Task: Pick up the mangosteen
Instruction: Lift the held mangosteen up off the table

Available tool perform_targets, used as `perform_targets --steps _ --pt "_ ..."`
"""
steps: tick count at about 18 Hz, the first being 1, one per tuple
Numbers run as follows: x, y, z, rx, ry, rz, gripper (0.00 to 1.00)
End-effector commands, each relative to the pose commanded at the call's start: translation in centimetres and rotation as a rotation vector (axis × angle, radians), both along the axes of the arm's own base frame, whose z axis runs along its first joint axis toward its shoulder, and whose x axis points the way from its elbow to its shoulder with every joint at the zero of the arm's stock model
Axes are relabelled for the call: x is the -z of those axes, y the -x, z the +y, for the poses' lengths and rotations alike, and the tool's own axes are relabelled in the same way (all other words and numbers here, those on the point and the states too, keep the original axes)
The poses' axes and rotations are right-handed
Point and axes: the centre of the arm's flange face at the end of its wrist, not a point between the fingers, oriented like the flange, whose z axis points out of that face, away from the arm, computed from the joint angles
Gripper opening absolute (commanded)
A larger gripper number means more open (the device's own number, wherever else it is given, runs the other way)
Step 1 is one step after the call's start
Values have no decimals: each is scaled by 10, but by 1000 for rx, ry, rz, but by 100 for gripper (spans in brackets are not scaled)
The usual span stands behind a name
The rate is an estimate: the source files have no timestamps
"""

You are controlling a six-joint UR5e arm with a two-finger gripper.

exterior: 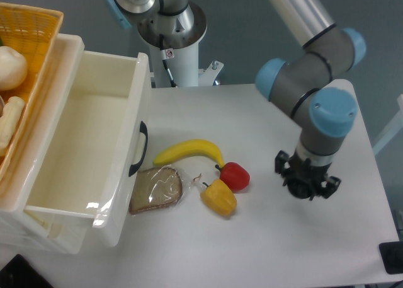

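My gripper points straight down over the right part of the white table, well right of the red pepper. A dark round shape sits between its black fingers, the mangosteen. It shows only partly under the wrist and is hard to tell from the fingers. The fingers are closed around it. Nowhere else on the table is a near-black fruit to be seen.
A yellow pepper, a banana and a wrapped slice of bread lie beside the red pepper. A white bin with a black handle stands at the left, a yellow basket behind it. The arm's base is at the back.
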Motion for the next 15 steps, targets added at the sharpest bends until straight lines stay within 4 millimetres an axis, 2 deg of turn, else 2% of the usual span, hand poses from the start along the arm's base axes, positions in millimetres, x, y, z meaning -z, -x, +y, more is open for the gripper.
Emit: perform_targets --steps 2,5,7,10,15 --pt "-5 13 -12 -20 3 1 13" --pt "-7 27 -26 27 5 11 9" --pt "-9 33 -34 72 12 17 1" --pt "-12 32 -39 75 92 43 1" --pt "-15 30 -38 76 88 41 1"
